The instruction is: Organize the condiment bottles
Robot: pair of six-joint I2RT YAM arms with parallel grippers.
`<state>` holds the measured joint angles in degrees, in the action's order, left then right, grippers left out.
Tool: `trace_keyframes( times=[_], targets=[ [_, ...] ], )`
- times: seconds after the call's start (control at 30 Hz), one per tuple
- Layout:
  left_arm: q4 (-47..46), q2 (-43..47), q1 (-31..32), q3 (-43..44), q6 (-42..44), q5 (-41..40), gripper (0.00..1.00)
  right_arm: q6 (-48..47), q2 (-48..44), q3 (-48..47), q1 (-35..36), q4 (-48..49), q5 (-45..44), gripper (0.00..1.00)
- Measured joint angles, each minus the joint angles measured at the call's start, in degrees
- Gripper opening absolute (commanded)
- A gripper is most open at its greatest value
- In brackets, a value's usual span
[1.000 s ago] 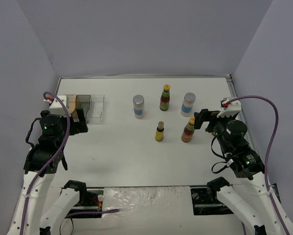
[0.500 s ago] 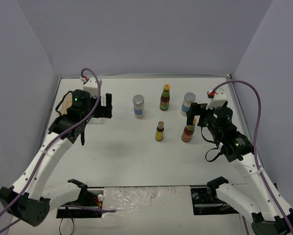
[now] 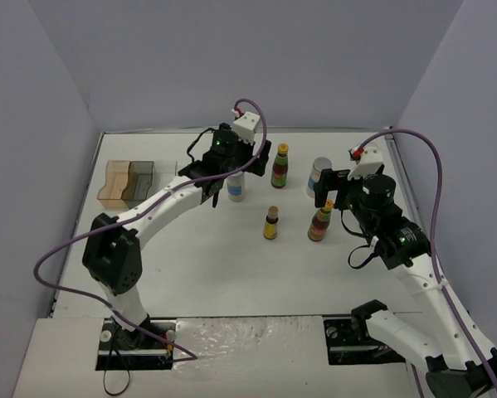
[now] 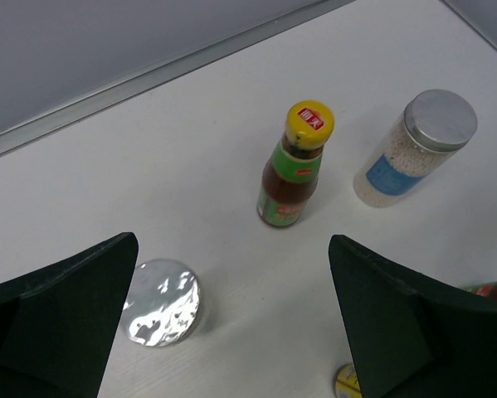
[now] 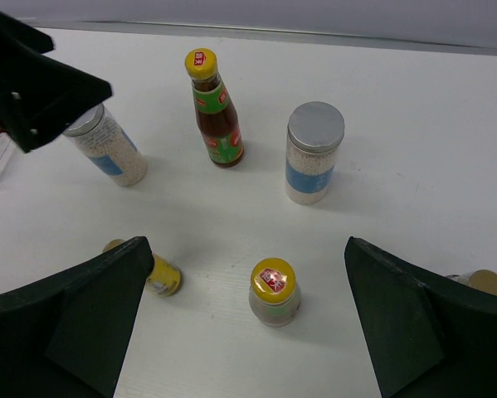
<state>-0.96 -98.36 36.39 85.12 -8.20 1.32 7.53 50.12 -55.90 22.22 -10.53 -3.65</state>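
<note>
Five condiment bottles stand mid-table. The left blue-banded jar (image 3: pixel 236 189) has its silver lid (image 4: pixel 158 301) just inside my left finger. My left gripper (image 3: pixel 234 172) (image 4: pixel 240 332) is open and empty, hovering above it. The green-labelled bottle (image 3: pixel 280 167) (image 4: pixel 296 166) and the right jar (image 3: pixel 318 176) (image 4: pixel 414 149) stand beyond. My right gripper (image 3: pixel 325 197) (image 5: pixel 248 332) is open and empty above the red-labelled bottle (image 3: pixel 319 222) (image 5: pixel 273 292), which stands between its fingers. The tiny yellow-labelled bottle (image 3: pixel 270 222) (image 5: pixel 153 274) stands to its left.
The clear compartment rack (image 3: pixel 136 182) sits at the far left of the table. The left arm (image 3: pixel 165 203) stretches across from the near left. Walls close in the table on three sides. A small tan round object (image 5: pixel 480 282) shows at the right edge of the right wrist view.
My left arm has swung from the rack at the far left across to the left jar. My right gripper has moved a little forward over the red-labelled bottle.
</note>
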Motion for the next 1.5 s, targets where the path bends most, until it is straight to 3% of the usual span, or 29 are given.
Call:
trace_keyframes(
  times=[0.37,0.7,1.1,1.27,1.43,1.5],
  targets=[
    [-14.8,-16.9,1.1,5.0,0.0,7.4,0.97,-1.7,-2.6,-0.4,0.0,0.0,0.5,1.00],
    [-24.9,-25.3,1.1,6.5,0.0,7.9,0.93,-1.1,-3.1,-0.4,0.0,-0.2,4.7,1.00],
    [-29.5,-30.5,1.1,11.6,0.3,8.3,0.87,-0.2,-6.0,-0.4,0.0,-2.0,6.4,1.00],
    [-30.3,-31.8,1.1,13.3,0.8,8.2,0.79,-0.2,-6.8,-0.4,0.0,-2.9,6.5,1.00],
    [-30.5,-33.2,1.1,14.9,1.4,8.3,0.54,-0.1,-6.9,-0.4,0.0,-3.6,6.5,1.00],
    [-30.6,-33.4,1.1,15.0,1.7,8.7,0.39,-0.1,-6.9,-0.4,0.0,-3.7,6.5,1.00]
  ],
)
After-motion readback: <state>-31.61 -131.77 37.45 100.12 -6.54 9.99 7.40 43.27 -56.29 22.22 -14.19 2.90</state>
